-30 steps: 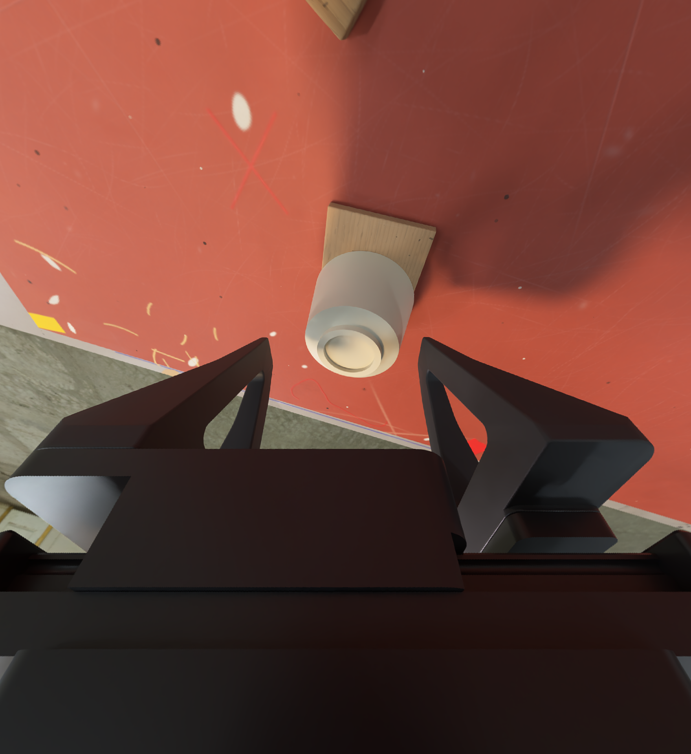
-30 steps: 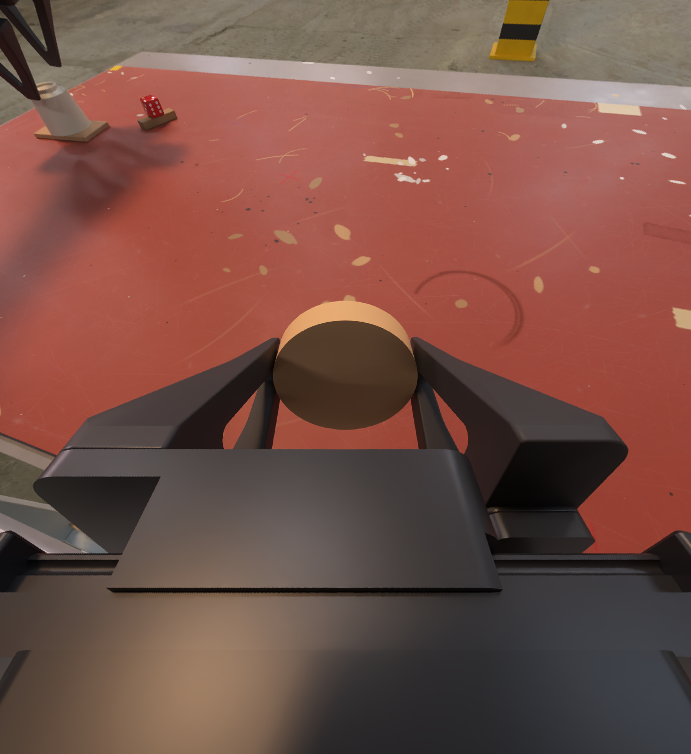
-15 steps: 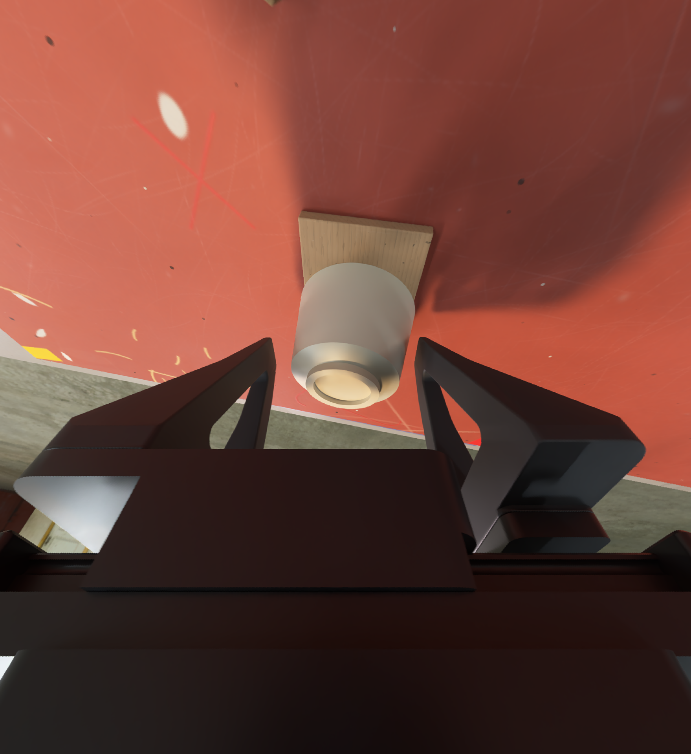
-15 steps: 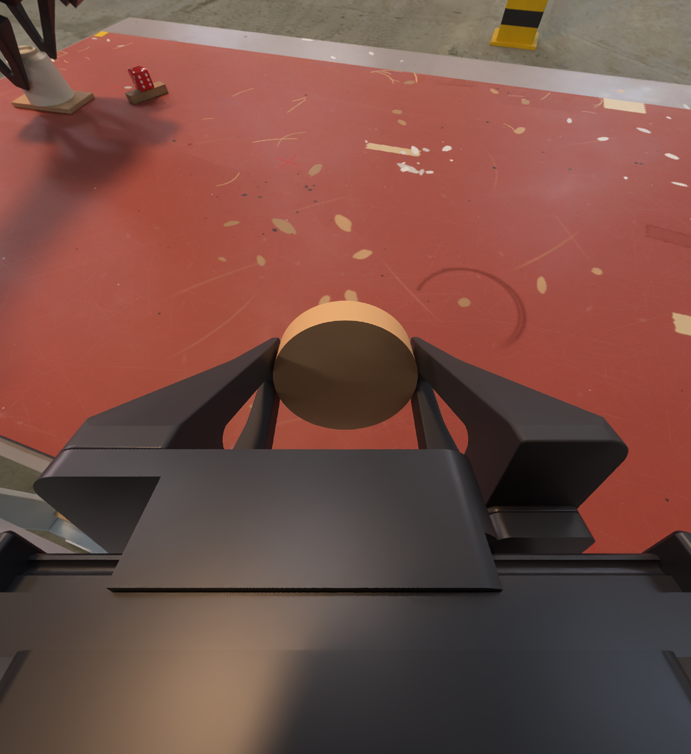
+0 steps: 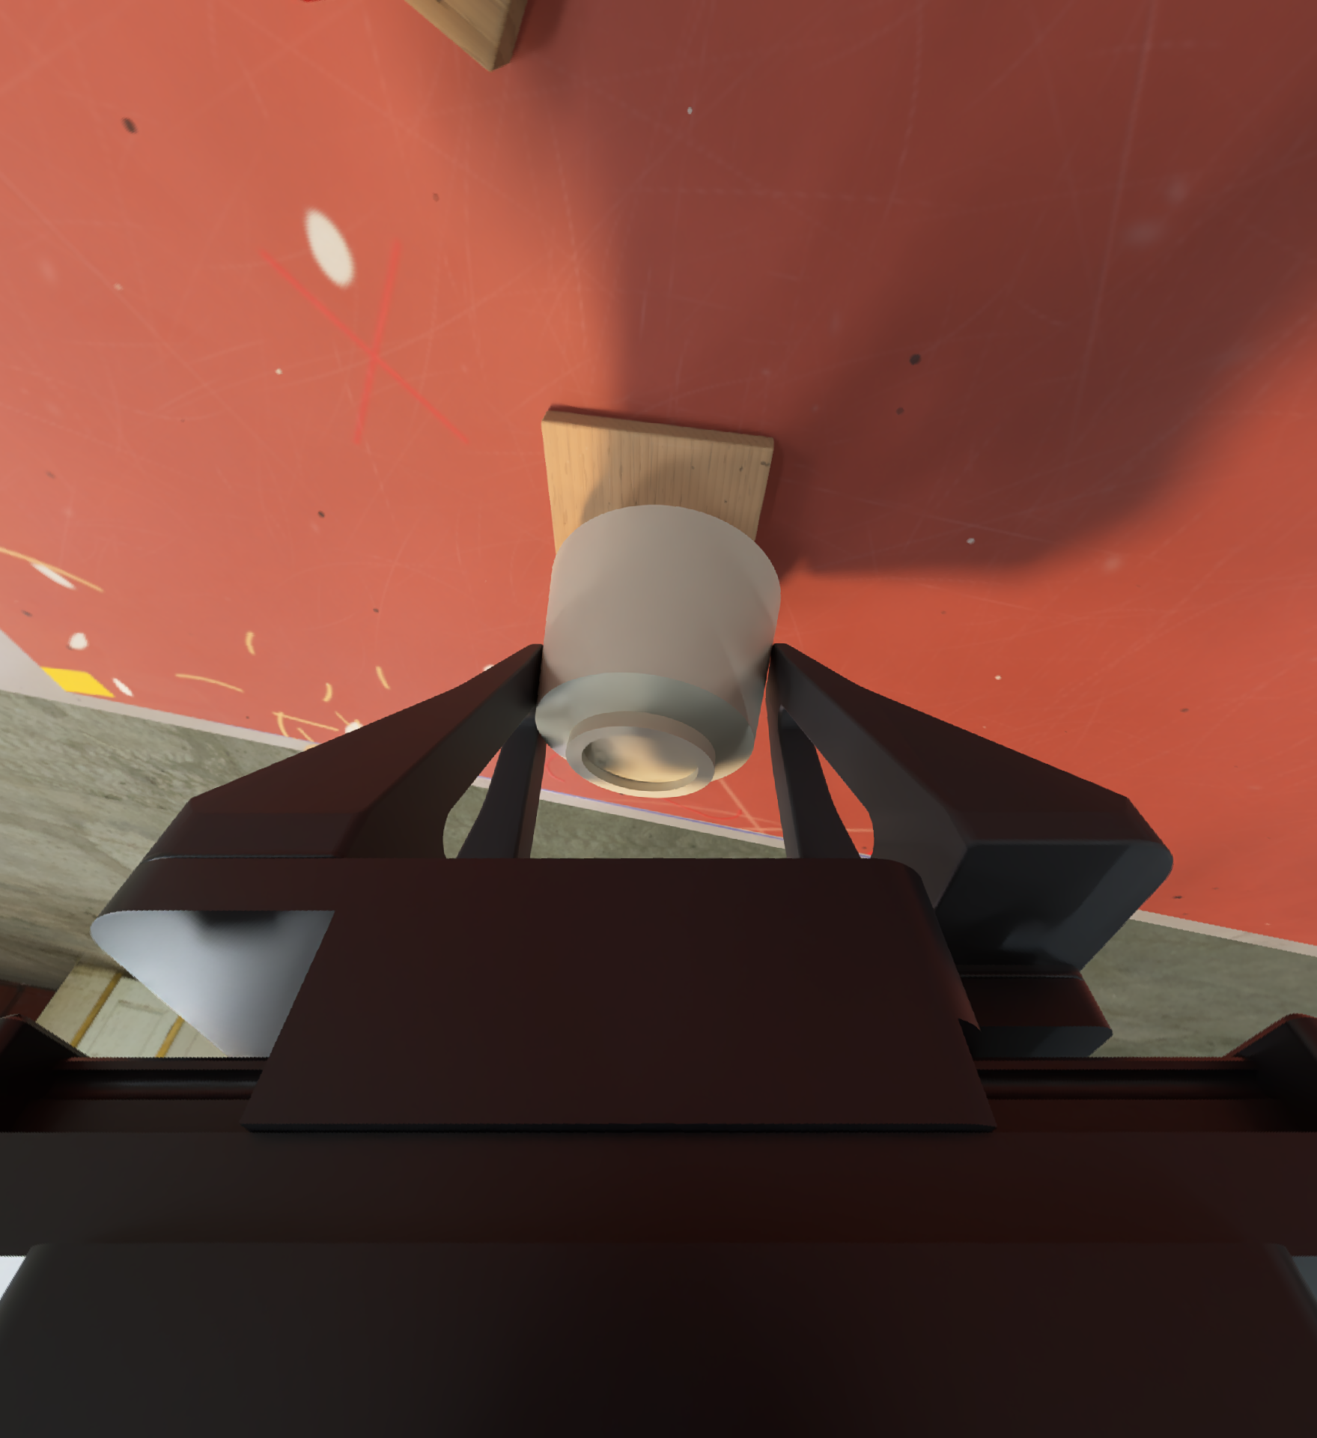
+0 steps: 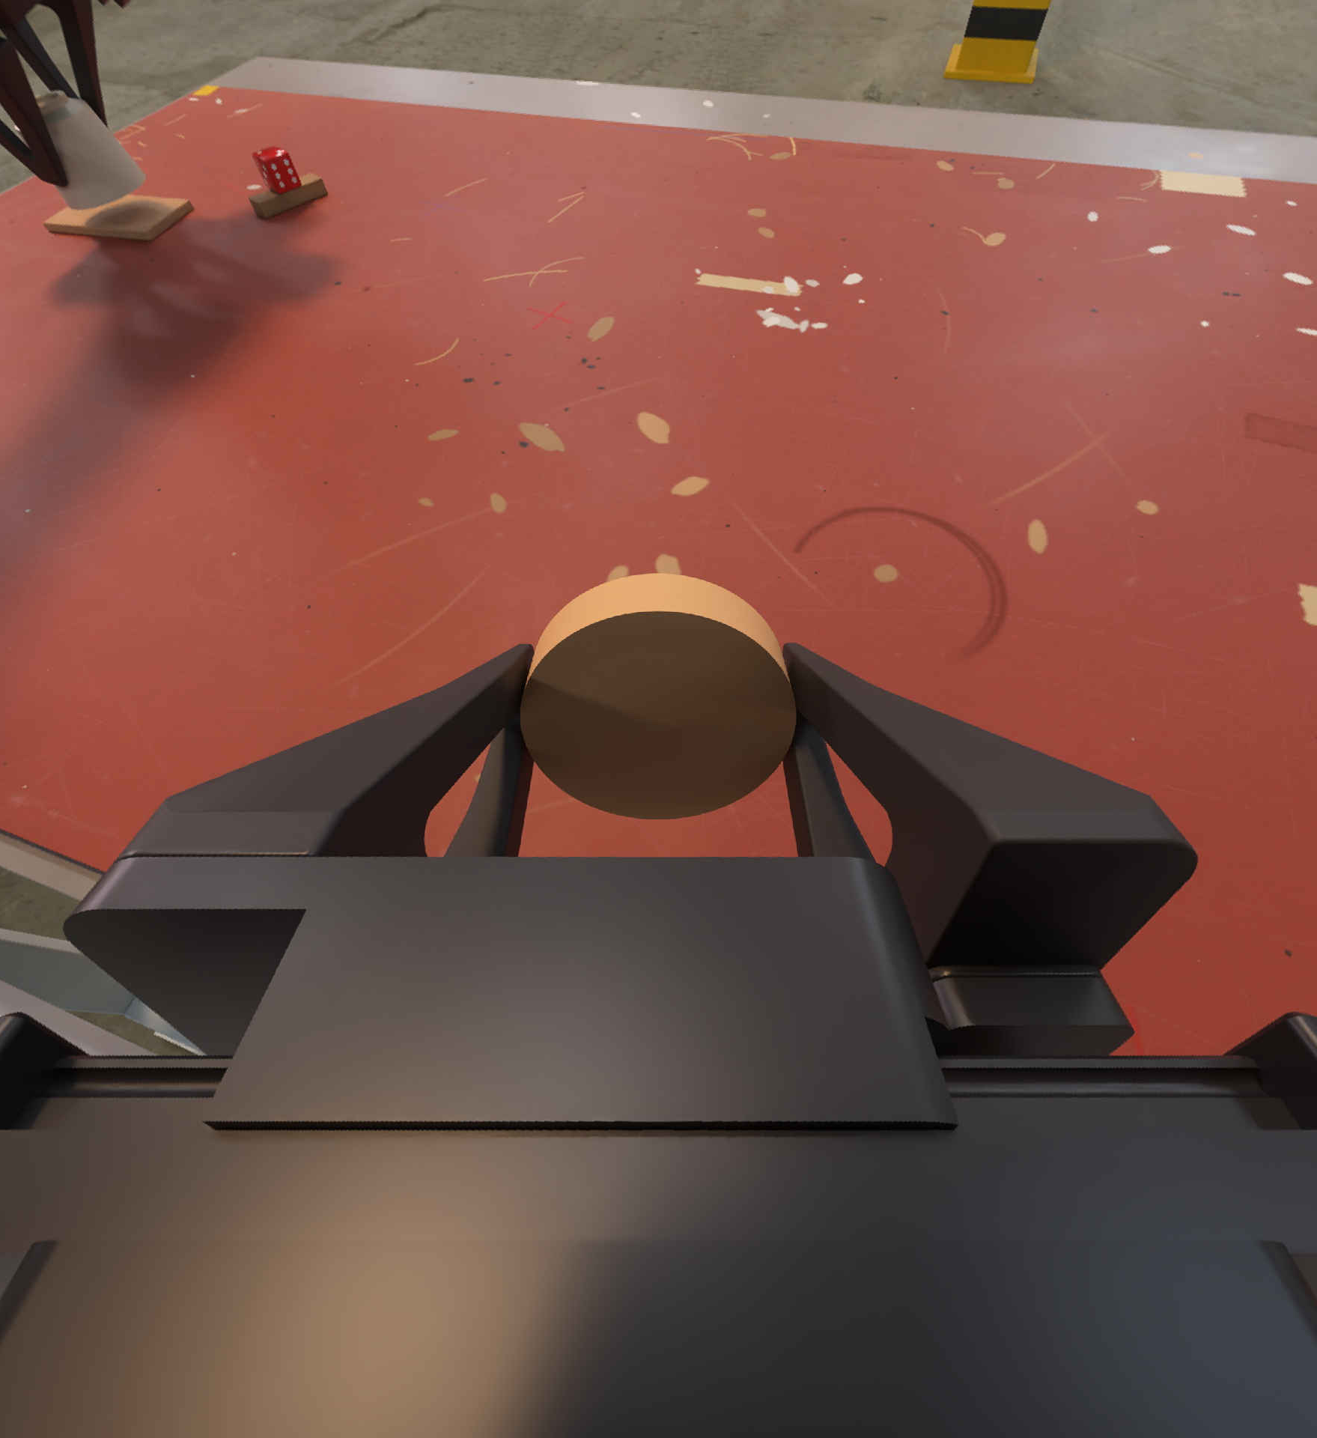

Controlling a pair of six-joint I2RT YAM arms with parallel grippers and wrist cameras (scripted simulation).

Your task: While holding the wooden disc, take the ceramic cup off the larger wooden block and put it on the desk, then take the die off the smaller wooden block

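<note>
In the left wrist view, the pale ceramic cup stands upside down, its base ring facing me. My left gripper is shut on it, one finger on each side wall. The larger wooden block lies right behind the cup; whether they touch I cannot tell. In the right wrist view, my right gripper is shut on the wooden disc and holds it above the red desk. Far left there, the left gripper grips the cup over the larger block. The red die sits on the smaller block.
A corner of the smaller block shows at the top of the left wrist view. The desk's grey edge runs close behind the cup, with concrete floor beyond. A yellow-and-black post stands past the far edge.
My left gripper has come down around the cup and its fingers have closed onto the cup's sides. My right gripper still holds the disc, its view shifted only slightly.
</note>
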